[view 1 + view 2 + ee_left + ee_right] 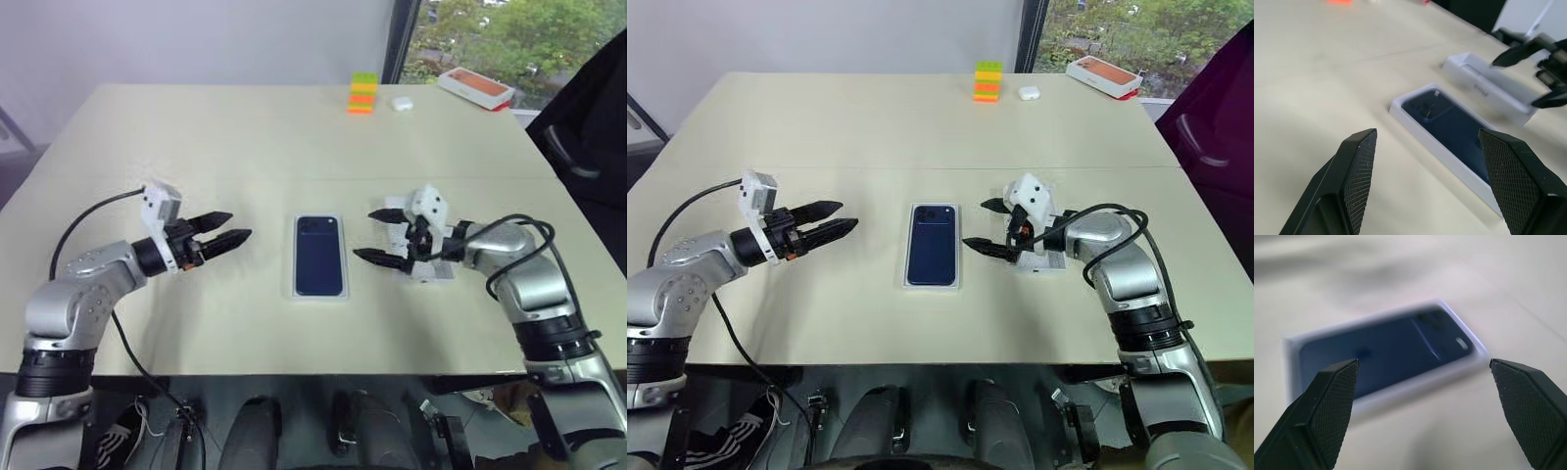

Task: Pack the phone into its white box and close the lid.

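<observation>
The dark navy-blue glossy slab phone (pixel 319 255) lies face down in the shallow white rectangular cardboard box (pixel 319 295), its camera cluster at the far left corner, near the middle of the pale beige table (pixel 245 137) and closer to the near edge than the far one. The box's long axis runs from the near edge towards the far edge, so both arms face its long sides. The left gripper (pixel 240 224) hovers level off the box's left side, its two black fingers moderately apart and empty, pointing across at the phone. The right gripper (pixel 362 234) hangs just off the box's right side, fingers spread wide and holding nothing, tilted slightly down towards the tray. Directly beneath and behind the right gripper, just beside the box and roughly parallel to it, rests a second shallow white rectangular piece, apparently the lid (pixel 1488 90), lying separate and not yet fitted. With the phone seated, what remains appears to be the lid. The right arm is plainly the nearer to it, though its fingers point away from the lid and towards the box, so a turn back seems needed. Near the table's far edge stand a small stack of coloured blocks (pixel 362 94), a small white object (pixel 401 102) and an orange-topped box (pixel 475 88), well apart from the work.
</observation>
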Controlling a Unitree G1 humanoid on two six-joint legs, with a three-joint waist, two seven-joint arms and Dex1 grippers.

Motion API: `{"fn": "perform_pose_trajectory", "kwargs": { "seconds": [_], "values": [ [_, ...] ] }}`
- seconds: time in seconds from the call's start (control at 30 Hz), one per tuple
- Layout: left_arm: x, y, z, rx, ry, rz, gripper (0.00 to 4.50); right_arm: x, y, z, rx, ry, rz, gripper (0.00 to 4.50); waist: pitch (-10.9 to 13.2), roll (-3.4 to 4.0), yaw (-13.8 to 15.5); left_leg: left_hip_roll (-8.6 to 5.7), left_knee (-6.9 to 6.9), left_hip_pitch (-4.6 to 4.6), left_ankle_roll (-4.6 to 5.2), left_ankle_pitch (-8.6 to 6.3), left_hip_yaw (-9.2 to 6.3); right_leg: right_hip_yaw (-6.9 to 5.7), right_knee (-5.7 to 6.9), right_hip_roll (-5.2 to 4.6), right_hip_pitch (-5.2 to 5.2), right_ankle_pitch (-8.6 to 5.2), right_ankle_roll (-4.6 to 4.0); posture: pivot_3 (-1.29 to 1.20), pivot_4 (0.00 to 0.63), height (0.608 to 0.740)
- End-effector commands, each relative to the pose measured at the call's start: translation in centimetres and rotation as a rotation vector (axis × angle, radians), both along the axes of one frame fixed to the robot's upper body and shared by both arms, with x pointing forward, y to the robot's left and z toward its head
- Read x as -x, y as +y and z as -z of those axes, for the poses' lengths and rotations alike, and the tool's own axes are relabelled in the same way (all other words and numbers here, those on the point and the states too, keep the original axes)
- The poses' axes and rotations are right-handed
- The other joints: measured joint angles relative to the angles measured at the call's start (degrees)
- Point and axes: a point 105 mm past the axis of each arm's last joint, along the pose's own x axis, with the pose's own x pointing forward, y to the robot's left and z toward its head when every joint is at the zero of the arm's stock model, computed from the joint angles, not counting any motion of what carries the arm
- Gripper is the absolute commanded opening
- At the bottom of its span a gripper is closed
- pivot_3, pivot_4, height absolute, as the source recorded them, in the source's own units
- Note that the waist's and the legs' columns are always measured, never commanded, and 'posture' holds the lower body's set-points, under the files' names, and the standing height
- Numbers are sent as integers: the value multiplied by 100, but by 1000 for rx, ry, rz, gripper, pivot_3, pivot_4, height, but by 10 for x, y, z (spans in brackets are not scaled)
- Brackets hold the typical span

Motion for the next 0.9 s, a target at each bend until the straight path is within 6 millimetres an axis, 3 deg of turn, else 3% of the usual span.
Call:
{"fn": "perform_pose_trajectory", "kwargs": {
  "seconds": [0.03, 0.3, 0.53, 0.9],
  "values": [
    [6, 1, -14, 9, -108, 42, 3481, -12, -9, -18, 22, 22, 143, 4500, 0, 0, -8, 2, -1, -2, 1, -1, 4, 2, 2, 0, -5, 0, 0, 0, 150, 740],
    [9, -7, -3, 19, -123, 59, 3481, -8, -24, -29, 127, 122, 311, 4500, 3, 5, 11, 11, -4, -6, 11, -6, 8, 1, 2, 6, -11, 0, 1, 0, 150, 740],
    [5, -13, 7, -5, -131, 28, 3481, -4, -15, -29, 35, 289, 514, 4500, 3, 7, -29, 18, -2, -2, 11, -6, 16, 9, 11, 14, -15, 1, 0, 0, 150, 740],
    [1, -15, 12, 2, -109, -15, 3481, -12, -11, -27, 146, 267, 647, 4500, 3, 7, -36, 18, -2, -3, 13, -7, 17, 12, 10, 16, -15, 1, 0, 0, 150, 740]
  ]
}}
